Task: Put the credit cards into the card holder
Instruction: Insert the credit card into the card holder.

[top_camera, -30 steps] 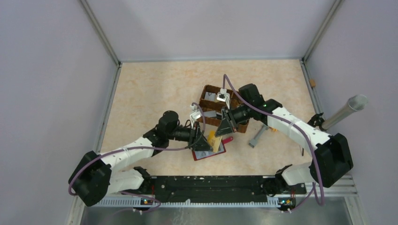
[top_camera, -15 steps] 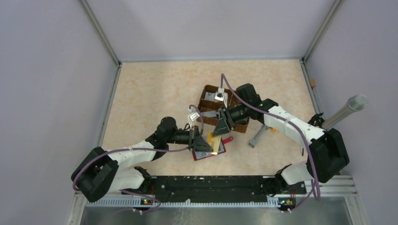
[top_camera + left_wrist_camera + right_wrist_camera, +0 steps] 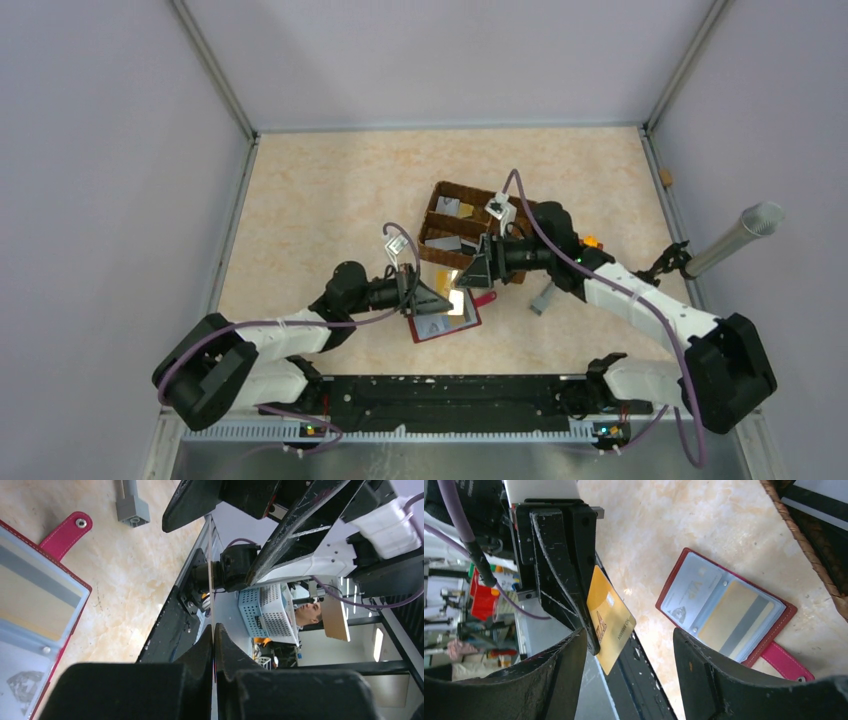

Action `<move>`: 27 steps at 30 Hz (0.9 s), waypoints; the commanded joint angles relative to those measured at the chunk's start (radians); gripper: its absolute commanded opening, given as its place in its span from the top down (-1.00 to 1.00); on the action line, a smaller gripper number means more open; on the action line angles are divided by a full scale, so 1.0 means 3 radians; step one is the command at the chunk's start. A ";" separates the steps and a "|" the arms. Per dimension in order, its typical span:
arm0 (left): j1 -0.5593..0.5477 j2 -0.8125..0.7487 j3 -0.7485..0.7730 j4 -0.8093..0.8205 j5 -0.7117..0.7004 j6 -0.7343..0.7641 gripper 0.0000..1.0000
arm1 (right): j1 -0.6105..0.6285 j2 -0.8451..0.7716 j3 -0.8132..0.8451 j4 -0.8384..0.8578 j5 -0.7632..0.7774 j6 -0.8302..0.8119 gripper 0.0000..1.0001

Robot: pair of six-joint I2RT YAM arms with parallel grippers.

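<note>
The gold card [image 3: 611, 622] is clamped in the closed left gripper [image 3: 214, 632]. The right gripper [image 3: 480, 270], at 1 o'clock of the open card holder [image 3: 440, 328], is spread wide and empty.

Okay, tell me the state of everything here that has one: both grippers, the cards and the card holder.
left gripper: shut on the gold card.
right gripper: open, holding nothing.
gold card: clamped by one edge, not in the holder.
card holder: lying open on the table.
snap tab: unfastened, flat on the table.
striped card: tucked in a clear pocket of the holder.
</note>
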 commanded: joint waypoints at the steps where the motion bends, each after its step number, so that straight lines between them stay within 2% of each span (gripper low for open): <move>1: -0.0005 -0.0082 -0.0035 0.0485 -0.0253 -0.0307 1.00 | -0.0026 -0.0258 -0.0155 0.0606 0.0351 0.0579 -0.25; 6: -0.0005 -0.0069 -0.0049 0.0648 -0.0284 -0.0459 1.00 | -0.0009 -0.0231 -0.0362 0.1242 0.0172 0.1126 -0.19; 11: -0.0007 -0.0058 -0.0118 0.0792 -0.0340 -0.0541 1.00 | 0.0037 -0.0140 -0.0447 0.1444 0.0170 0.1256 -0.08; 15: -0.0004 -0.0048 -0.0144 0.0809 -0.0374 -0.0571 1.00 | 0.0110 -0.0061 -0.0477 0.1764 0.0040 0.1414 0.16; 17: -0.0004 -0.0042 -0.0143 0.0798 -0.0391 -0.0568 1.00 | 0.0157 -0.0014 -0.0459 0.1827 -0.0055 0.1420 0.31; 22: -0.0002 -0.0011 -0.0149 0.0826 -0.0408 -0.0573 1.00 | 0.0198 0.0037 -0.0470 0.1868 -0.0205 0.1425 0.53; 23: -0.0001 -0.0009 -0.0156 0.0826 -0.0406 -0.0573 1.00 | 0.0198 0.0033 -0.0481 0.1866 -0.0207 0.1427 0.64; 25: -0.0002 -0.0003 -0.0158 0.0820 -0.0411 -0.0564 1.00 | 0.0199 0.0010 -0.0516 0.1867 -0.0192 0.1433 0.98; 27: 0.0001 -0.0004 -0.0156 0.0779 -0.0420 -0.0543 0.99 | 0.0198 -0.0033 -0.0543 0.1852 -0.0125 0.1417 1.00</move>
